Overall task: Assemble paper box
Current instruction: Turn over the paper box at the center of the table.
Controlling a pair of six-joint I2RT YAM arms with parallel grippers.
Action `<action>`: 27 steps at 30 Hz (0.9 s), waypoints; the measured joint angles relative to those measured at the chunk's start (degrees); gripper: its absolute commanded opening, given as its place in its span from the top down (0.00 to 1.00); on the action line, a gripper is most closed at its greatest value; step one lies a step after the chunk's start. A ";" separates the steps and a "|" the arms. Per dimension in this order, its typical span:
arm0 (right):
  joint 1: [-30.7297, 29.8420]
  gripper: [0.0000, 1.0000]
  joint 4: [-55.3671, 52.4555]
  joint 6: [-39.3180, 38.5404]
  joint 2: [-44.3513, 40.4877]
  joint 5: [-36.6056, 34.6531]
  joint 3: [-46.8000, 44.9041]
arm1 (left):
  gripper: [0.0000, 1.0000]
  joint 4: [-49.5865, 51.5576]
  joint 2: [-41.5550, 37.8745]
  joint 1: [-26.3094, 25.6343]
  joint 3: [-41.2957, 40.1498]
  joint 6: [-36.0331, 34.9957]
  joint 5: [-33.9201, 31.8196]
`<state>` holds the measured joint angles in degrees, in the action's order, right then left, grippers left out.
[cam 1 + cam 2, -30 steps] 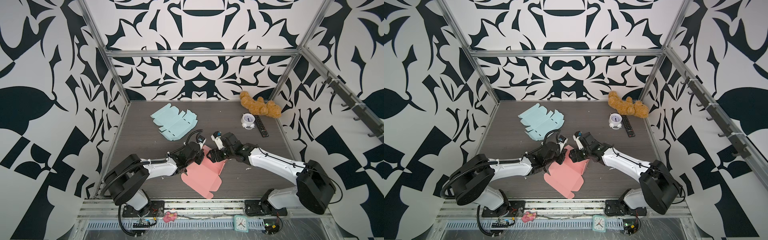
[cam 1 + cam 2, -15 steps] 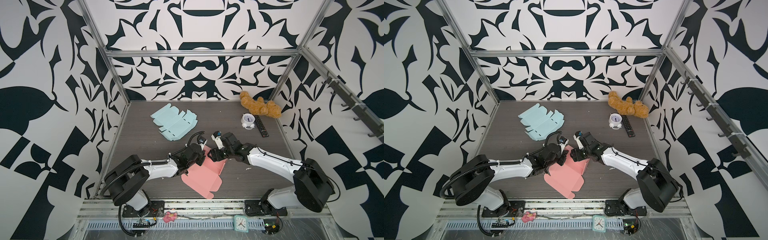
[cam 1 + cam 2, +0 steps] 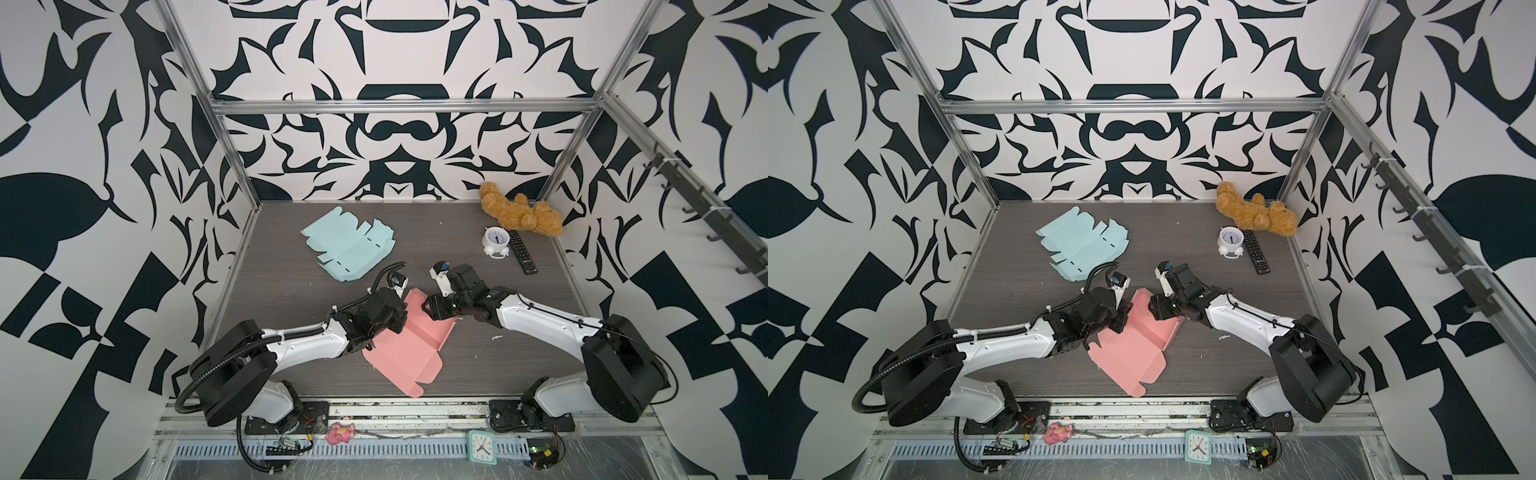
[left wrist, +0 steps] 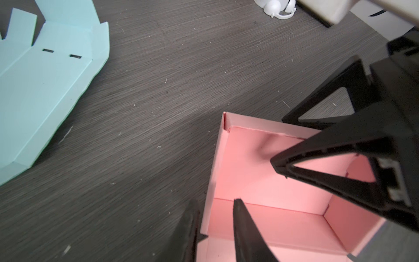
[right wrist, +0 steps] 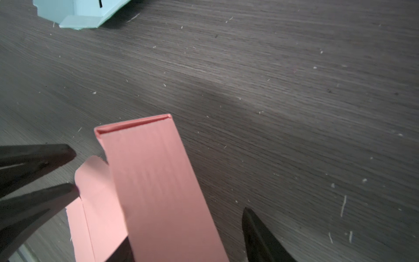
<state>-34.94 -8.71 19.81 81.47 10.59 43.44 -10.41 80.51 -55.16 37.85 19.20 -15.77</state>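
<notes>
The pink box point(image 3: 409, 332) is being worked at six o'clock on the table point(image 3: 291, 299), between the two arms, and it is being judged roughly half assembled. In the left wrist view a tray is being shown with its far wall point(image 4: 260, 124) and side wall point(image 4: 217, 163) standing and one corner already formed. In both top views the lid panel point(image 3: 395, 365) is being left flat on the table at the six o'clock end of the tray. The left gripper point(image 4: 214, 200) is being held at the nine o'clock side of the tray, its jaws apart and straddling the side wall, one finger outside and one inside, with a gap showing by the inner finger, so nothing is being clamped. The right gripper point(image 4: 277, 140) is being held at the two o'clock side, its jaws also apart, astride the far wall and not pressing on it. Whether the walls are locked in place cannot be told. The seating of the walls, the folding over of the lid and the tucking of its flaps are being judged as not yet done. A blue blank point(image 3: 347, 245) is lying unfolded at eleven o'clock, and a teddy bear point(image 3: 519, 212), alarm clock point(image 3: 496, 241) and remote control point(image 3: 523, 257) are lying close together at two o'clock.
</notes>
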 measured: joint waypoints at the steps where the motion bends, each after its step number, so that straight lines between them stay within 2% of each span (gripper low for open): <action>1: 0.13 0.38 0.04 0.00 0.00 0.09 -0.04 | 0.67 0.57 -0.68 0.00 -0.02 0.55 0.17; 7: 1.46 0.39 1.07 0.00 0.11 0.72 -0.76 | 0.64 9.97 -8.02 0.00 0.59 5.70 0.72; 13: 2.62 0.40 1.81 0.00 0.94 1.25 -1.62 | 0.63 19.34 -11.50 0.00 3.43 10.84 2.89; 20: 3.87 0.39 2.75 0.02 1.75 1.68 -2.73 | 0.62 26.82 -16.28 0.00 3.69 15.37 5.51; 27: 4.81 0.36 3.50 0.15 2.71 2.05 -3.63 | 0.55 32.59 -20.57 0.00 3.69 18.16 5.99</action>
<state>-30.13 -5.21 19.97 84.18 12.64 39.81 22.17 59.94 -55.16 41.54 37.36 -9.78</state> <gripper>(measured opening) 0.630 0.423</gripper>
